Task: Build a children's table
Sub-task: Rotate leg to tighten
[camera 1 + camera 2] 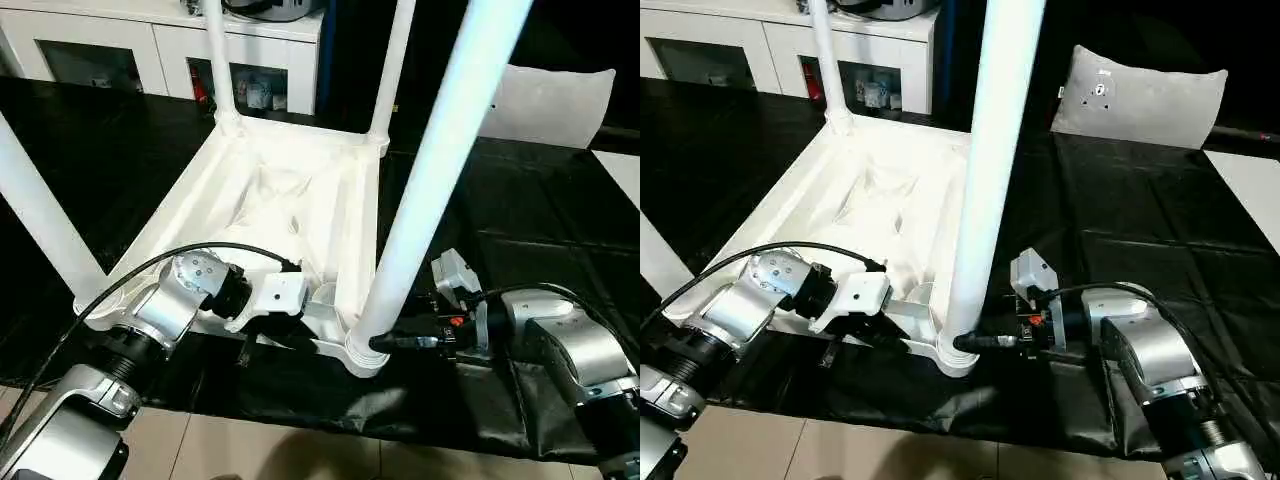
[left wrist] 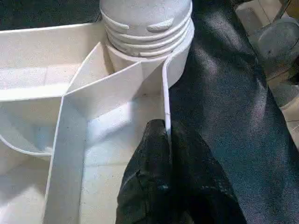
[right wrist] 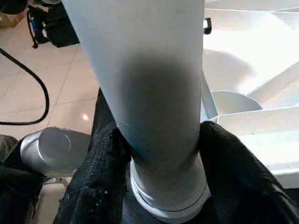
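Note:
The white table top [image 1: 290,200] lies upside down on a black sheet, ribs facing up. Four white legs stand in its corner sockets: two at the far corners, one at the near left [image 1: 35,215] and one at the near right [image 1: 440,170]. My left gripper [image 2: 166,154] is shut on the thin side wall of the top, just beside the near right socket [image 2: 145,42]. My right gripper [image 3: 163,158] is shut on the base of the near right leg, a black finger [image 3: 100,177] pressed against each side just above the socket collar.
A white-grey cushion [image 1: 1140,95] lies at the back right on the black sheet [image 1: 520,200]. A flat white board [image 1: 620,175] shows at the right edge. A white cabinet [image 1: 160,40] stands behind. Tiled floor [image 1: 300,450] begins at the sheet's near edge.

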`<state>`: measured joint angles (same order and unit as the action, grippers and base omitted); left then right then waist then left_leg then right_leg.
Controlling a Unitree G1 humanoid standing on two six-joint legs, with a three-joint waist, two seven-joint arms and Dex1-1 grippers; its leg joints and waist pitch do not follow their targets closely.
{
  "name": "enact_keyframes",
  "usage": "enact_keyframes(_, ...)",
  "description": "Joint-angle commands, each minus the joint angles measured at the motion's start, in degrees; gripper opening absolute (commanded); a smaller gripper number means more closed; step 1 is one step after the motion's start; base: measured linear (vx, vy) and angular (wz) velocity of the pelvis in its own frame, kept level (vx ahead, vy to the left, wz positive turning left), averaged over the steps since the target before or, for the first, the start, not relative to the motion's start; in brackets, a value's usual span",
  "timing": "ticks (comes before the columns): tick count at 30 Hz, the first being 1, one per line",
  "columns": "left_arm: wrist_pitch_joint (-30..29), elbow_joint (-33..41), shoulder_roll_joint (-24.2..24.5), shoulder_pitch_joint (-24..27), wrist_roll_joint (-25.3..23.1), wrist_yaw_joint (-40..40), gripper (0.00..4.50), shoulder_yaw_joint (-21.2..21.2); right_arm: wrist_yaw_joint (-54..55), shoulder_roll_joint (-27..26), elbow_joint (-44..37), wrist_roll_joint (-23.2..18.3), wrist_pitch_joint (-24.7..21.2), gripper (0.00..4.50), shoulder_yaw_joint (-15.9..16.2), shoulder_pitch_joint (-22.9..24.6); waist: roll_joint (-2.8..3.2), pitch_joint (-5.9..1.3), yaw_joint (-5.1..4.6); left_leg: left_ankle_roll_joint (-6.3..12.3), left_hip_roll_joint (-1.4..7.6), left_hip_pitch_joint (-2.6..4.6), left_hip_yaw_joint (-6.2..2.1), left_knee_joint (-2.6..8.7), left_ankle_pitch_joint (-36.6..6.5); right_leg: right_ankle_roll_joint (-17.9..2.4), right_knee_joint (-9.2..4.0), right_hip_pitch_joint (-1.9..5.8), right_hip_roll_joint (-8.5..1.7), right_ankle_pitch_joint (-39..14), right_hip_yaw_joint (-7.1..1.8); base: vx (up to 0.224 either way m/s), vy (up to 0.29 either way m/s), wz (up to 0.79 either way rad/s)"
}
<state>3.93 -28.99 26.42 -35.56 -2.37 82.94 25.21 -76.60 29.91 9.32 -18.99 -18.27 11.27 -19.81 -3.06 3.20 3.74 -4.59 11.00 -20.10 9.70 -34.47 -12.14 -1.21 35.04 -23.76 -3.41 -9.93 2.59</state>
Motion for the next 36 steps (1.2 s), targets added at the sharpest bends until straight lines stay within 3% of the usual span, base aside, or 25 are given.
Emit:
enact_keyframes(1, -0.3, 0.6, -0.7, -0.5, -0.3, 1.4, 0.00, 1.5, -0.3, -0.4, -1.9, -2.2, -2.1, 2.00, -0.5, 0.5, -0.33, -3.89, -0.11, 3.85, 2.04, -0.07, 0.02, 3.64, -4.5, -12.5, -3.55, 3.65, -4.09, -10.2, -2.46, 0.000, 0.000, 0.00)
enact_keyframes(4, -3.1, 1.3, -1.0, -0.2, 0.1, 0.3, 0.00, 0.9, 1.6, -1.4, -4.3, -4.3, -5.5, 1.95, -1.2, 1.7, -0.15, -3.90, 0.06, 3.74, 2.11, 0.05, 0.05, 3.67, -4.2, -12.6, -3.51, 3.62, -4.02, -9.5, -2.52, 0.000, 0.000, 0.00)
enact_keyframes(5, -6.7, 1.9, -1.7, -0.1, 0.4, -2.0, 0.00, 0.0, 3.7, -2.2, -7.1, -5.7, -8.8, 1.94, -1.1, 3.2, -0.15, -3.88, 0.05, 3.49, 2.11, 0.05, 0.02, 3.75, -4.2, -12.5, -3.50, 3.68, -4.06, -9.6, -2.53, 0.000, 0.000, 0.00)
enact_keyframes(7, -9.2, 2.4, -2.5, 0.0, 0.8, -3.6, 0.00, -0.8, 6.0, -3.1, -8.6, -5.4, -10.0, 1.94, -0.8, 4.2, -0.16, -3.72, 0.05, 3.04, 2.12, 0.11, 0.04, 3.84, -4.8, -12.2, -3.68, 3.50, -4.05, -10.9, -2.53, 0.000, 0.000, 0.00)
enact_keyframes(9, -14.4, 3.7, -4.1, 0.1, 0.8, -7.5, 0.00, -2.0, 13.2, -6.2, -9.6, -2.1, -10.6, 1.94, -0.2, 5.5, 0.00, -3.48, 0.02, 1.78, 2.11, 0.26, -0.02, 4.01, -6.5, -11.3, -4.05, 3.31, -4.13, -14.7, -2.54, 0.000, 0.000, 0.00)
enact_keyframes(11, -18.9, 4.7, -6.2, 0.0, 0.5, -11.8, 0.00, -3.1, 21.4, -10.5, -9.3, 0.6, -11.4, 1.94, -0.7, 5.9, -0.09, -3.17, -0.45, 0.08, 1.69, 0.22, -0.23, 4.17, -10.2, -7.7, -5.14, 3.09, -4.18, -25.2, -2.29, 0.000, 0.000, 0.00)
enact_keyframes(12, -22.1, 5.3, -8.4, -0.2, 0.5, -15.2, 0.00, -3.8, 28.4, -14.7, -8.6, 1.6, -13.1, 1.94, -2.0, 5.7, -0.22, -3.04, -0.66, -0.11, 1.56, 0.20, -0.28, 4.22, -11.0, -6.8, -5.50, 2.95, -4.11, -27.5, -2.21, 0.000, 0.000, 0.00)
enact_keyframes(13, -23.0, 5.6, -9.0, -0.2, 0.5, -16.3, 0.00, -4.0, 30.6, -16.0, -8.6, 1.8, -13.9, 1.93, -2.4, 5.7, -0.19, -2.68, -1.36, -0.97, 1.23, 0.02, -0.53, 4.34, -12.9, -4.6, -6.09, 2.76, -4.06, -33.3, -1.80, -0.052, -0.004, -0.09)
enact_keyframes(15, -24.9, 5.9, -10.8, -0.4, 0.1, -19.0, 0.00, -4.4, 35.7, -18.8, -8.3, 3.2, -14.7, 1.93, -3.2, 5.4, -0.46, -2.88, -2.29, -1.45, 0.87, -0.42, -1.12, 4.33, -14.0, -1.2, -6.82, 3.30, -4.28, -38.7, -1.14, -0.052, 0.014, -0.16)
enact_keyframes(16, -26.3, 5.9, -12.8, -0.7, 0.0, -21.5, 0.00, -4.8, 40.4, -21.4, -7.5, 4.6, -14.7, 1.93, -4.0, 5.0, 0.00, -2.89, -2.73, -1.49, 1.01, -0.05, -1.14, 4.37, -14.7, -0.9, -7.14, 2.74, -4.23, -38.7, -1.16, 0.000, 0.000, 0.00)
enact_keyframes(17, -28.0, 5.8, -15.3, -1.1, -0.1, -24.9, 0.00, -5.5, 46.9, -24.8, -6.5, 6.2, -14.9, 1.93, -5.4, 4.4, 0.05, -3.07, -3.34, -1.31, 1.08, 0.11, -1.28, 4.36, -15.3, -1.7, -7.23, 2.67, -4.21, -37.1, -0.91, 0.000, 0.000, 0.00)
enact_keyframes(19, -29.4, 5.5, -18.3, -1.8, -0.4, -28.9, 0.00, -6.3, 54.7, -29.0, -5.1, 7.6, -15.2, 1.93, -7.3, 3.4, 0.14, -3.24, -4.02, -1.17, 1.12, -0.31, -1.58, 4.67, -15.2, -2.9, -7.06, 3.10, -4.16, -34.0, -0.59, 0.000, 0.000, 0.00)
enact_keyframes(21, -30.0, 5.4, -20.4, -2.3, -0.7, -31.6, 0.00, -6.9, 58.0, -31.2, -4.3, 7.6, -14.1, 1.93, -8.4, 2.7, 0.73, -3.33, -4.22, -0.42, 1.39, 0.23, -1.52, 4.75, -15.3, -4.4, -7.00, 2.83, -4.19, -29.7, -0.89, 0.000, 0.000, 0.00)
enact_keyframes(22, -30.2, 5.3, -21.5, -2.6, -0.7, -32.9, 0.00, -7.1, 58.9, -32.2, -3.8, 7.4, -12.9, 2.27, -9.0, 2.2, 0.54, -3.52, -4.49, 0.00, 1.52, 0.14, -1.30, 4.68, -14.5, -6.1, -6.68, 2.80, -4.07, -25.4, -1.13, 0.000, 0.000, 0.00)
enact_keyframes(23, -30.2, 5.5, -22.8, -2.8, -1.1, -34.6, 0.00, -7.4, 60.5, -33.5, -3.2, 7.6, -11.8, 2.27, -10.0, 1.5, 0.48, -3.65, -4.33, 0.48, 1.54, -0.04, -1.15, 4.64, -12.7, -7.5, -6.21, 3.09, -4.06, -21.1, -1.33, 0.000, 0.000, 0.00)
enact_keyframes(25, -29.8, 5.6, -23.8, -3.0, -1.5, -36.1, 0.00, -7.6, 62.2, -34.6, -2.5, 7.5, -10.5, 2.61, -11.6, 0.6, 0.58, -3.74, -4.39, 1.15, 1.52, -0.20, -0.93, 4.59, -10.9, -9.0, -5.88, 3.24, -3.96, -17.4, -1.46, 0.000, 0.000, 0.00)
enact_keyframes(32, -28.6, 8.0, -20.6, -1.0, -2.5, -34.1, 0.00, -6.2, 60.4, -31.1, -5.1, 9.3, -8.8, 3.25, -10.8, 2.3, 0.59, -4.23, -3.33, 3.86, 1.42, -0.56, -0.52, 4.18, -2.4, -11.6, -4.69, 4.13, -3.99, -7.1, -1.60, 0.000, 0.000, 0.00)
enact_keyframes(36, -27.0, 8.5, -18.0, 0.2, -2.5, -31.6, 0.00, -5.9, 55.9, -27.3, -6.8, 9.4, -5.8, 3.47, -10.8, 3.8, 0.73, -4.23, -3.06, 4.61, 1.66, -0.47, -0.42, 4.17, -2.4, -12.6, -4.44, 4.07, -3.95, -5.0, -1.56, 0.000, 0.000, 0.00)
